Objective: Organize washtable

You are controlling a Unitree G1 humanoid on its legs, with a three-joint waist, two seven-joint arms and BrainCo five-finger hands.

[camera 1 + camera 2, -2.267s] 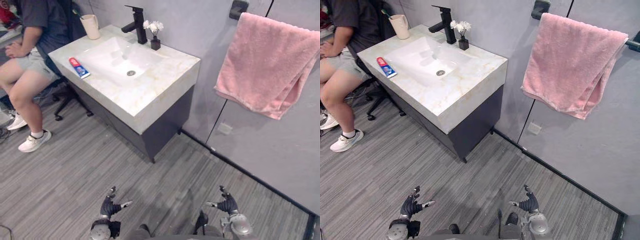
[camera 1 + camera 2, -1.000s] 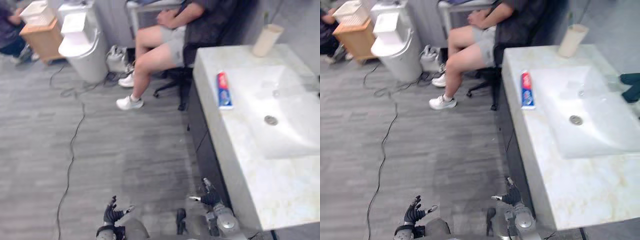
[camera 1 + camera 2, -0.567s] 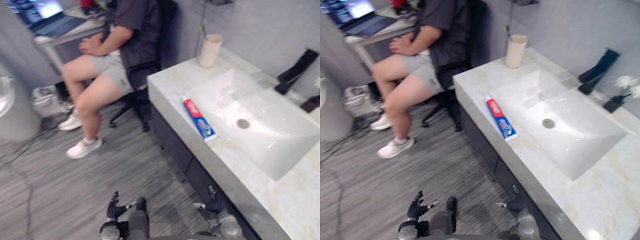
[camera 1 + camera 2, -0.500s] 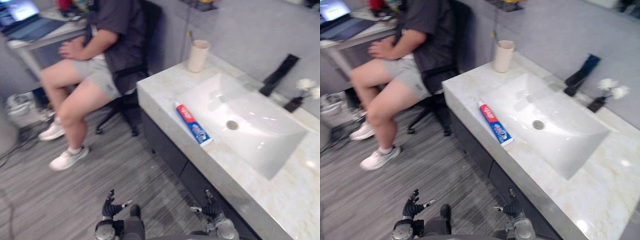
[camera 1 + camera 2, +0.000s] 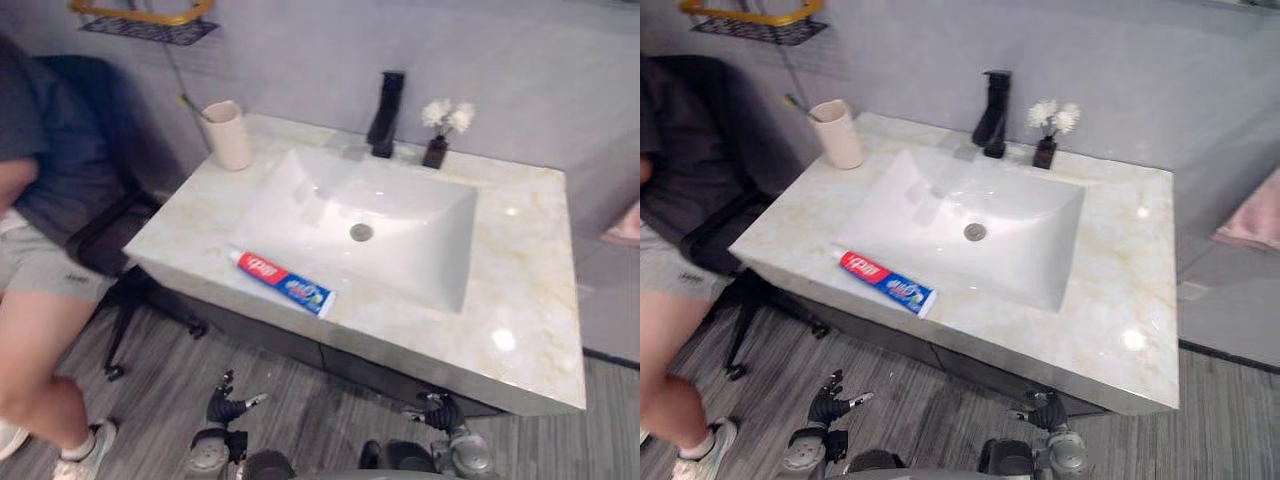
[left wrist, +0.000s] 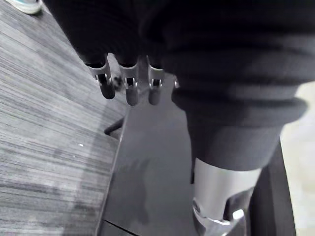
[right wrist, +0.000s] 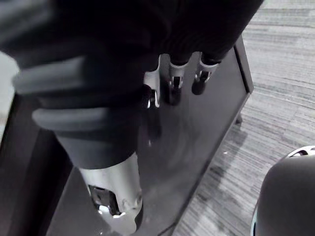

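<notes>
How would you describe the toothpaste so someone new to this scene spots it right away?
Start at the marble counter with the white basin sunk into it. On the strip between the basin and the counter's front edge, toward the left, lies the toothpaste tube. It is the only thing lying flat, red and blue, while the cup, tap and flower vase stand along the back.

Washtable (image 5: 520, 262) with toothpaste (image 5: 285, 283), cup (image 5: 228, 137), vase (image 5: 435, 152), faucet (image 5: 385, 113)
</notes>
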